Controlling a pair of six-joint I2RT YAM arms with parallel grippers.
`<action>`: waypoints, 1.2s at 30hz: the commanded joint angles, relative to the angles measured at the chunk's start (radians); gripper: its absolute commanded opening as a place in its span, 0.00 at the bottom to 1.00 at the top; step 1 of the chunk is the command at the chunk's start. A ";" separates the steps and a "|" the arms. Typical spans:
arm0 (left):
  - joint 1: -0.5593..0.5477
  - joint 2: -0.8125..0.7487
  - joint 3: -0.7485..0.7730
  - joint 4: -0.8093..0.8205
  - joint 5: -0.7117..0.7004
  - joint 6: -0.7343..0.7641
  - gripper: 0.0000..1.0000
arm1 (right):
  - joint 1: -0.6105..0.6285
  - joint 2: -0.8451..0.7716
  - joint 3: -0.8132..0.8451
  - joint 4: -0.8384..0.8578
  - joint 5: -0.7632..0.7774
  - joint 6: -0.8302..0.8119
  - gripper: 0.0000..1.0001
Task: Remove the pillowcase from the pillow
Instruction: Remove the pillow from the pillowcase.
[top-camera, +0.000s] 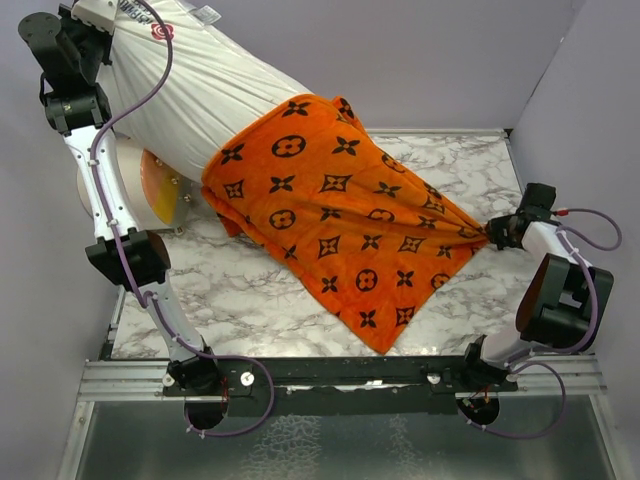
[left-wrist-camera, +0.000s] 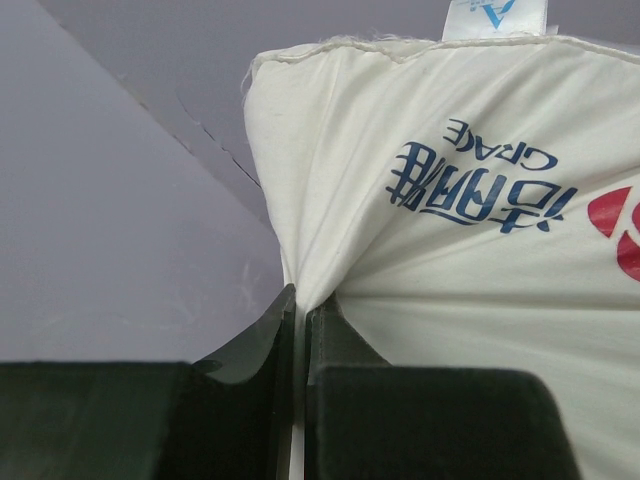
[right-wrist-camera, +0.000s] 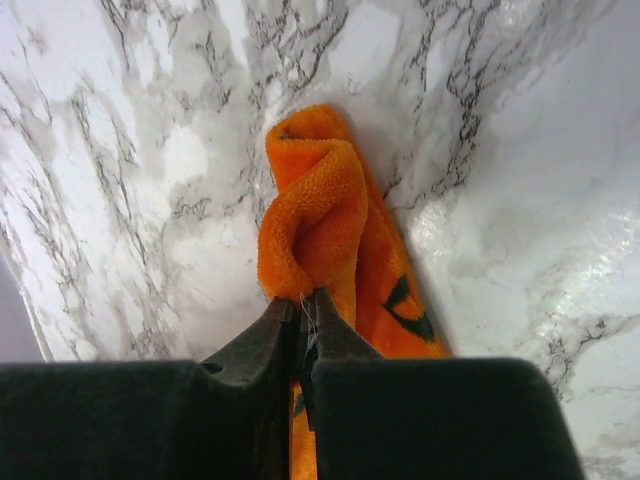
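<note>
Pillow (top-camera: 195, 95): white, plump, printed with blue lettering (left-wrist-camera: 485, 185) and a red mark; a small tag (left-wrist-camera: 495, 18) is sewn at its top seam. It is held up at a slant at the far left, with the upper half bared and the lower half covered.

Pillowcase (top-camera: 345, 225): orange plush with black flower and circle motifs. It is wrapped over the pillow's lower end, draped across the marble table (top-camera: 250, 300) and drawn out to a point at the right.

Left gripper (left-wrist-camera: 300, 300): raised high, clenched on a pinched corner fold of the pillow.

Right gripper (right-wrist-camera: 303, 305): set low near the table top, clamped on a rolled corner of the pillowcase.

Cream cylinder (top-camera: 160, 195): orange-faced, lodged under the pillow at the left, partly hidden.
</note>
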 joint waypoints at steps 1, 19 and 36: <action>0.182 -0.067 0.110 0.592 -0.452 0.135 0.00 | -0.103 0.053 0.035 -0.068 0.356 -0.078 0.01; -0.358 -0.379 -0.371 0.250 -0.175 0.082 0.00 | 0.351 -0.124 0.162 0.224 0.326 -0.680 0.98; -0.498 -0.296 -0.280 0.195 -0.296 0.241 0.00 | 1.529 0.130 0.203 0.183 0.647 -0.857 1.00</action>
